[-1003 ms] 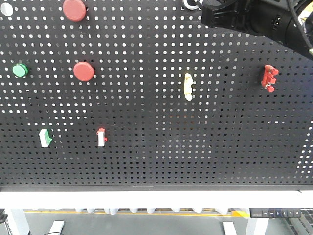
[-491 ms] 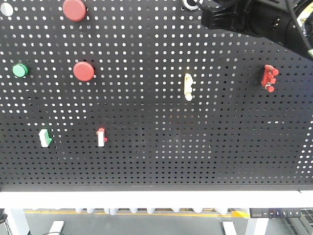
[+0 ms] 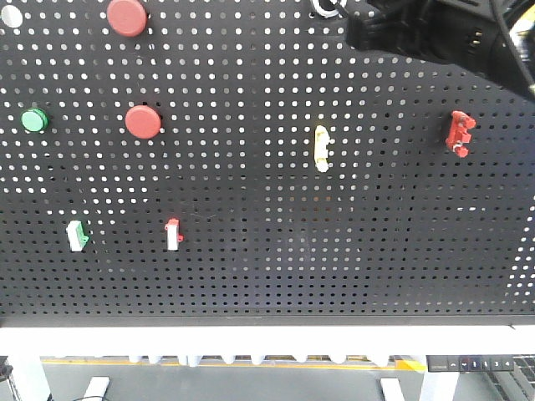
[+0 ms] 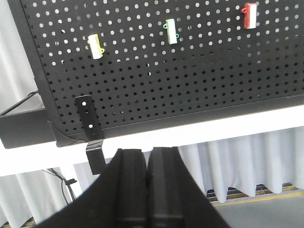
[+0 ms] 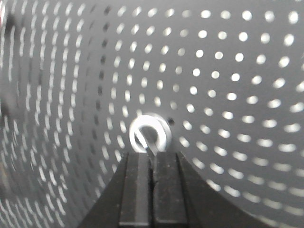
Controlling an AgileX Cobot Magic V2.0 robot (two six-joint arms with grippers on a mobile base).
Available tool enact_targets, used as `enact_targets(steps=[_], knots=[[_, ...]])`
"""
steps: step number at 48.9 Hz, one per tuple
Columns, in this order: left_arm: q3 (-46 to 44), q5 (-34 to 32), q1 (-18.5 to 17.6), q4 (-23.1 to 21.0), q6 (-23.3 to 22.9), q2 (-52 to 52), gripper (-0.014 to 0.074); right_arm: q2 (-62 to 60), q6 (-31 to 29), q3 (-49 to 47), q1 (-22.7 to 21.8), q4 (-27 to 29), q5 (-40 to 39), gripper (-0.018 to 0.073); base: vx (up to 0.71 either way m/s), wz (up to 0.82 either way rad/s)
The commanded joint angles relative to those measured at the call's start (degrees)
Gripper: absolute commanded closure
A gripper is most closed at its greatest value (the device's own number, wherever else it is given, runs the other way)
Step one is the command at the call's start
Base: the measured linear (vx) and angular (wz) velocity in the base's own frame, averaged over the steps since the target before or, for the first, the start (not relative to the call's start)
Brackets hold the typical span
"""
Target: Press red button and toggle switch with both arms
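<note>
- The right gripper [image 5: 152, 164], jaws pressed shut on nothing, has its tip right at a silver toggle switch [image 5: 149, 134] near the top edge of the pegboard [image 3: 267, 276]; the white-ringed switch lever looks just in front of the closed fingers, though actual contact cannot be told.
- In the front view the right arm [image 3: 451, 33] reaches in from the pegboard's upper right corner, its blocky end next to the switch's ring [image 3: 328, 8] at the very top edge.
- The toggle step looks in hand (whether the lever has flipped cannot be read from here).
- The red button [image 3: 143, 122] sits on the left part of the pegboard, with a second red button [image 3: 127, 16] above it at the top edge; nothing is near either, so the press seems still to do.
- The left gripper [image 4: 148, 185] is also closed and empty, held back from the pegboard and pointing below its bottom edge, well apart from any button.
- From that wrist view a yellow switch [image 4: 96, 46], a green switch [image 4: 171, 31] and a red switch [image 4: 250, 14] are in sight.
</note>
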Motion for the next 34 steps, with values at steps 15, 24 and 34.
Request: enact_targets(steps=[15,24,34], knots=[[1.53,-4.43,0.15,-0.58,-0.48,0.5,0.0594,-33.29,-5.35,42.45,-17.03,11.4,-20.94,0.0559,0.0,0.0],[1.53,-4.43,0.15,-0.58,-0.48,0.5,0.0594,-54.53,-5.37,63.63,-23.58,12.0,-20.06,0.0559,0.0,0.0],[1.53,-4.43,0.15,-0.58,-0.48,0.5,0.0594,-71.96,-3.83,81.89,-23.51,12.42,-15.99,0.0559,0.0,0.0]])
